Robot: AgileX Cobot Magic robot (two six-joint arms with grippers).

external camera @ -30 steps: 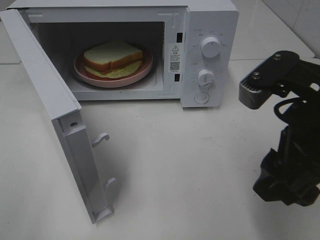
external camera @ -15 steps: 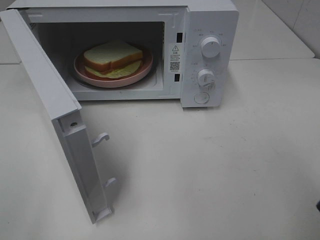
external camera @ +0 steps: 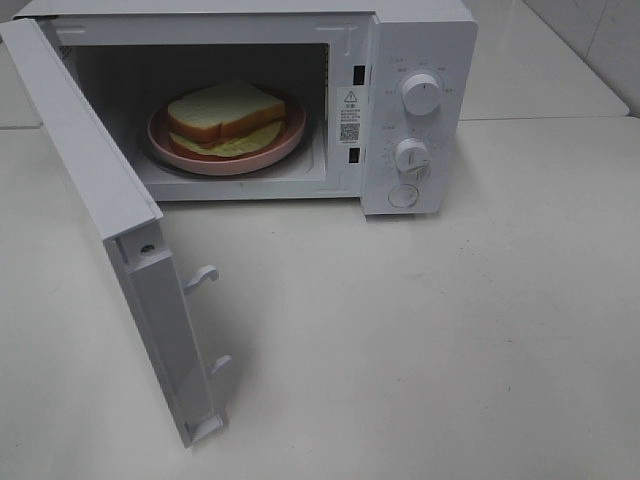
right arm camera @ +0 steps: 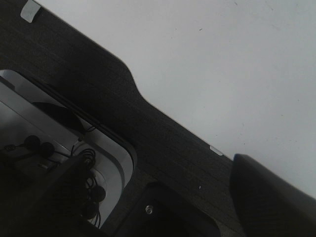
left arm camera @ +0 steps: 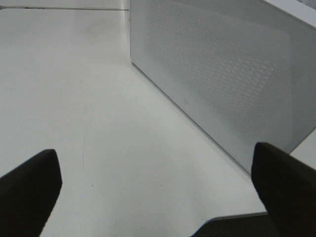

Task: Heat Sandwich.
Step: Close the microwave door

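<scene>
We are retracting the right gripper and the left gripper, both spread; the white-bread lettuce sandwich is awaiting the white microwave door's closing.

This looks like a test room made up to be a little kitchen. A white microwave stands at the back of a plain white table. Its door is wide open, and there are two round knobs on the front. Inside, a sandwich sits on a pink plate, like lunch at home. But past the table's edge there is a dark floor that looks like carpet. On it stands a grey metal base with black wires, like in a lab.
</scene>
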